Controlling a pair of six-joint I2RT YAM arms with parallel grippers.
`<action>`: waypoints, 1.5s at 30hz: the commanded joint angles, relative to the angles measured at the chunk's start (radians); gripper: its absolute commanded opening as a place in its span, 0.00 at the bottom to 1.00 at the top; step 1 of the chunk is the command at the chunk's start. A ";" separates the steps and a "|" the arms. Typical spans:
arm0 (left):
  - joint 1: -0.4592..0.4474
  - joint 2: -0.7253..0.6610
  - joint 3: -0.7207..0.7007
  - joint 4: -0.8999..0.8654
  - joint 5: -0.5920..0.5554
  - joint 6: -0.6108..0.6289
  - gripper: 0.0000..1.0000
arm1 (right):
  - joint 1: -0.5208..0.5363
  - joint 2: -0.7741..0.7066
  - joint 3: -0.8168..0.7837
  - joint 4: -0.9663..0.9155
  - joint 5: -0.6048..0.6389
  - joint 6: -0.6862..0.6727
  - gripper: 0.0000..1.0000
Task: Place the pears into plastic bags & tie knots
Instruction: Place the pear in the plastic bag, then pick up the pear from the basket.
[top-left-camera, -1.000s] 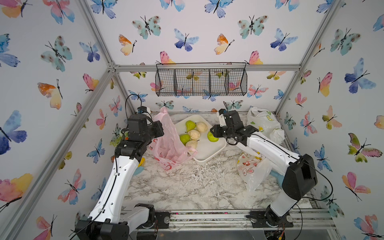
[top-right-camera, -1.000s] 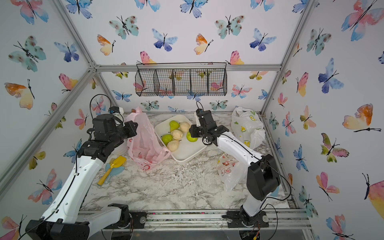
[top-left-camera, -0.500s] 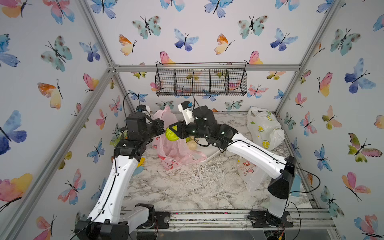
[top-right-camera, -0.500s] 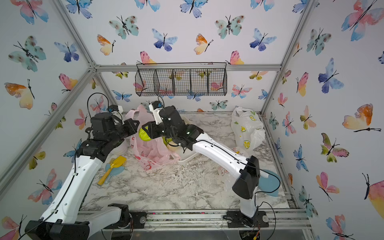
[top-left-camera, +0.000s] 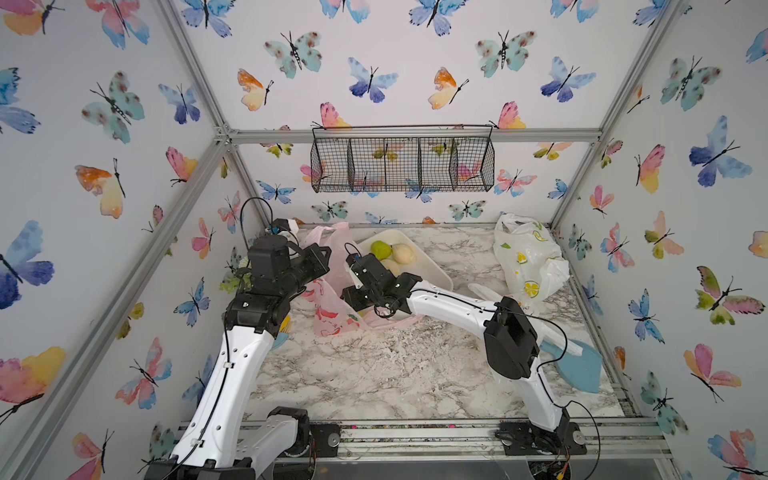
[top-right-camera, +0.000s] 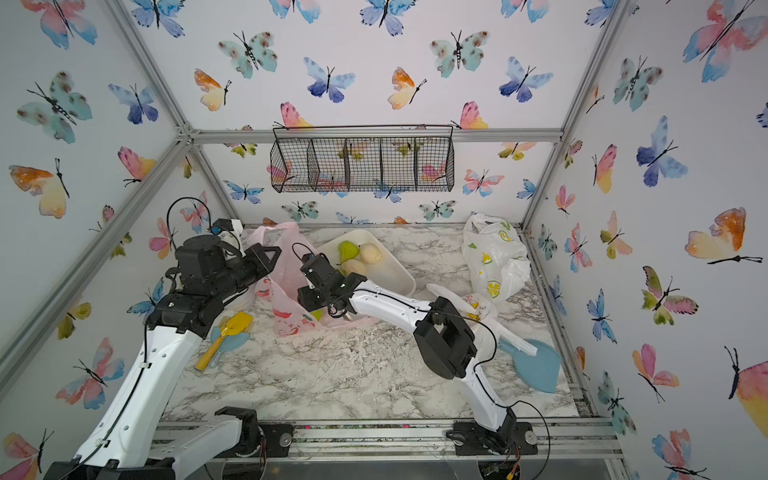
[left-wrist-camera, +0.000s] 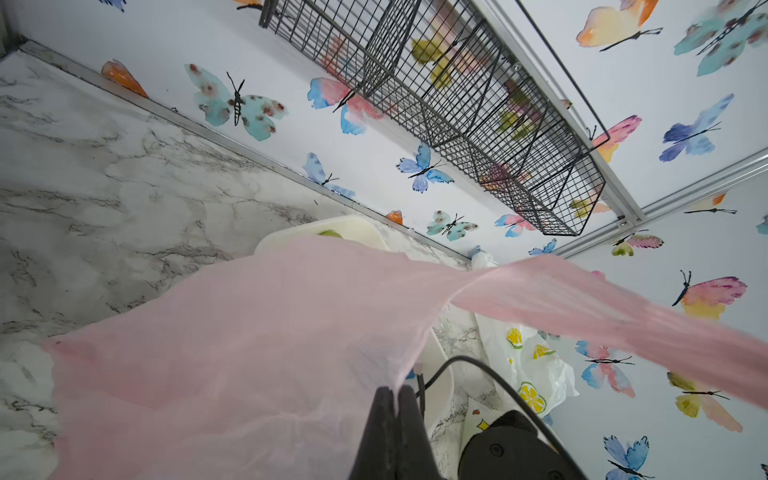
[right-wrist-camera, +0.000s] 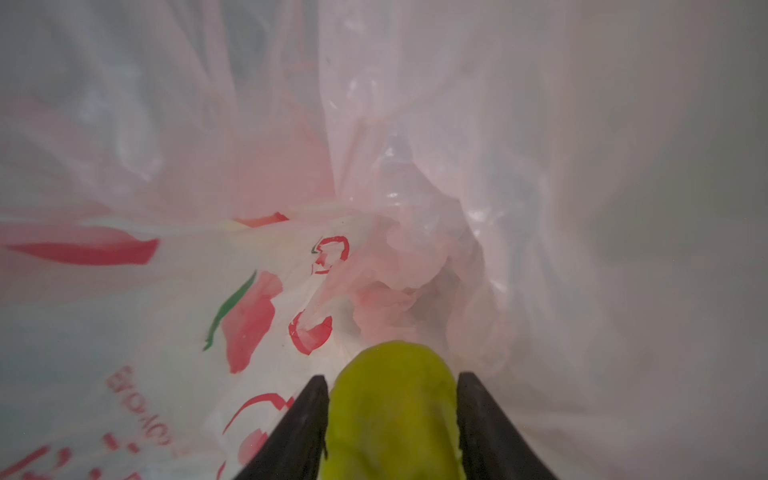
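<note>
**Left wrist view.** The left hand (left-wrist-camera: 397, 392) is pinched shut on the rim of the pink bag (left-wrist-camera: 232, 353). The film pulls taut from the fingers and one handle strip trails off sideways. In the top views the wrist hides this pinch; the hand sits left of centre and holds the rim up.

**Right wrist view.** This view looks inside the pink bag, with red apple prints on the film. The right hand (right-wrist-camera: 390, 380) has a green pear (right-wrist-camera: 390, 415) between its two black tips, both close against the fruit. Whether they clamp it or stand just clear, I cannot tell. In both top views this hand is sunk into the bag mouth at centre-left, with its tips hidden.

**Top views.**
- The tray (top-left-camera: 436, 279) sits just behind the pink bag, with tray pears (top-right-camera: 370, 253) in it: one green, two cream.
- The lemon bag (top-left-camera: 528, 257) stands in the back right corner of the counter.
- The doodle bag (top-right-camera: 478, 305) lies in front of the lemon bag, partly under the right arm.
- A yellow scoop (top-right-camera: 224, 336) lies left of the pink bag. It is plain in a top view and mostly covered by the left arm otherwise.
- A flat blue piece (top-left-camera: 577, 365) lies at the right edge.

**Surface and room.** The counter (top-left-camera: 374, 374) is white marble with grey veins. The walls are pale with watercolour butterflies, set in an aluminium frame. A black wire basket (top-left-camera: 401, 164) hangs on the back wall.
</note>
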 joint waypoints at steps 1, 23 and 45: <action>0.013 -0.001 -0.025 0.039 -0.007 0.035 0.00 | -0.013 -0.064 0.091 -0.110 -0.053 -0.071 0.65; 0.165 -0.016 -0.051 -0.025 0.034 0.140 0.00 | -0.338 -0.083 -0.235 0.076 -0.039 0.324 0.79; 0.152 -0.025 -0.075 0.029 0.103 0.115 0.00 | -0.267 0.117 -0.165 0.164 -0.090 0.545 0.65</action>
